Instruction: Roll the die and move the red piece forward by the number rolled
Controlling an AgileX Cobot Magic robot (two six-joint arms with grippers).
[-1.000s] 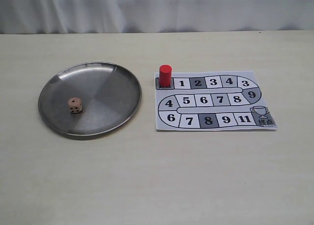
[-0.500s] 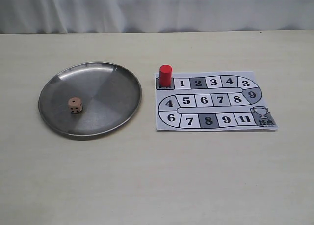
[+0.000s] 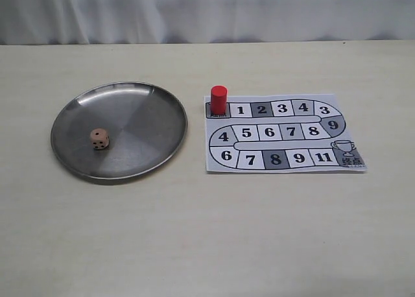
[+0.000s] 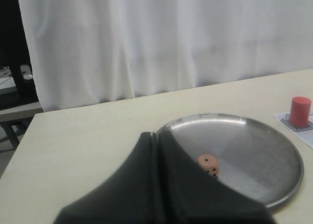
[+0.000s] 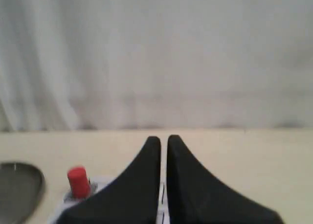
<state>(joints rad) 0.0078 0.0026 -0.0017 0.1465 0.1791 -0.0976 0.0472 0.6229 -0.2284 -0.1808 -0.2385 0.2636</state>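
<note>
A round metal plate (image 3: 150,109) lies on the tabletop (image 3: 207,238), toward its left edge and closer to the far edge than the near one. The die (image 3: 99,139) is the only thing in it, resting on the flat bottom, left of the plate's middle and clear of the rim. Its dark pips are too small to count.

Just beside the plate, toward the right edge, lies a paper game board (image 3: 285,133) with a winding track of numbered squares ending at a trophy. The red piece (image 3: 218,99) stands upright on the dark start square at the board's far-left corner, next to square 1.

The fingers show only in the wrist views. The left arm's fingers (image 4: 142,185) are pressed flat together, holding nothing. Past them are the die (image 4: 209,165) in the plate (image 4: 264,150), the red piece (image 4: 300,111) beyond the rim, and a white curtain (image 4: 146,38) behind the far edge. The right arm's fingers (image 5: 142,190) are drawn together with only a thin slit between them, also empty. This blurred view catches the red piece (image 5: 78,181) on the board (image 5: 100,186) and a sliver of the plate (image 5: 19,185).
</note>
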